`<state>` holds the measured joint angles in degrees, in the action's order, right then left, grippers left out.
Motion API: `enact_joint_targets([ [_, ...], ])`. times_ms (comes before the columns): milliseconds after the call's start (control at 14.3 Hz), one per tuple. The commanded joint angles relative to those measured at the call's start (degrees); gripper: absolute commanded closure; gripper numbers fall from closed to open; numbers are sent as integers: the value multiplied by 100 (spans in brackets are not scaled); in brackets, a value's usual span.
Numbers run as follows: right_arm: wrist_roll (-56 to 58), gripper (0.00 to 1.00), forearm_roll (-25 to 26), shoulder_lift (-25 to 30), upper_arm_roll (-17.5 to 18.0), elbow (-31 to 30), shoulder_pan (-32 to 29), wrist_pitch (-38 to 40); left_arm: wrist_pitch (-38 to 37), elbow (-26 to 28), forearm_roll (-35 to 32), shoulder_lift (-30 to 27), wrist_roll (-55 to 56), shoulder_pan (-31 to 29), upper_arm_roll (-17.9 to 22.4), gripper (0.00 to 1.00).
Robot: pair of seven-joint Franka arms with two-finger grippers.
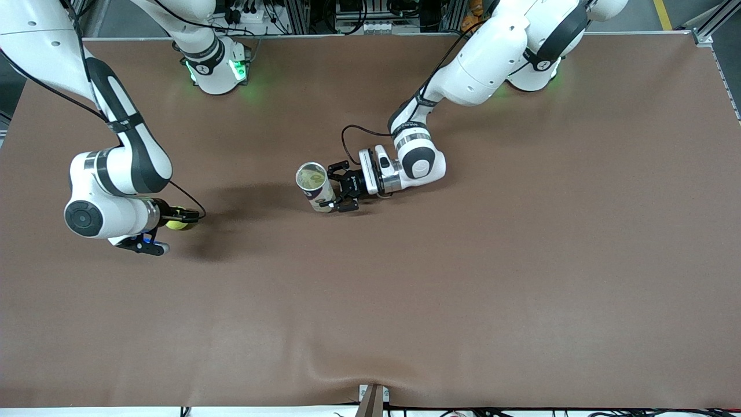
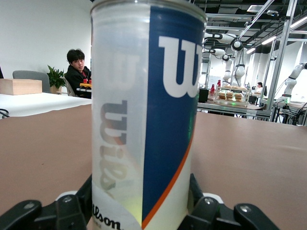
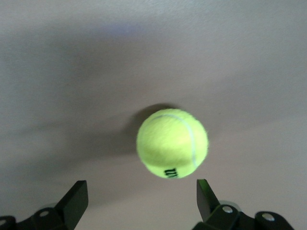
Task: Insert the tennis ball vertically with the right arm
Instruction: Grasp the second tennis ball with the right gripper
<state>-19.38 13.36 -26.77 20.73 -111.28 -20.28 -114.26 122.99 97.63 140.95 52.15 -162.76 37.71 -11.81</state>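
A tennis ball [image 1: 179, 223] lies on the desk [image 1: 463, 289] under the spread right end effector [image 3: 139, 199]; the left end effector [image 1: 336, 188] grips an upright can [image 1: 315, 186].

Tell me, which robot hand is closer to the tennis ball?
The right hand, open directly over the tennis ball. The left hand is off at mid-table, gripping the can.

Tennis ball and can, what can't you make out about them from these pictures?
- Tennis ball, front view: mostly hidden under the right arm's wrist; whether it rests on the table is unclear.
- Can, left wrist view: base cut off by the frame's lower edge; the left claw covers its lower sides.
- Can interior, front view: too small to tell its contents.
- Right claw, right wrist view: only its tips show.
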Motion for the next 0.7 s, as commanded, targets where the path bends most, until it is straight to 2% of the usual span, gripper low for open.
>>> enact_joint_targets([
  [0, 58, 0, 316, 216, 116, -236, -265, -114, -47, 107, 416, 112, -1908, -62, -146, 25],
  [630, 49, 0, 343, -82, 125, -253, -433, -527, -47, 107, 416, 112, -1900, -62, -146, 25],
])
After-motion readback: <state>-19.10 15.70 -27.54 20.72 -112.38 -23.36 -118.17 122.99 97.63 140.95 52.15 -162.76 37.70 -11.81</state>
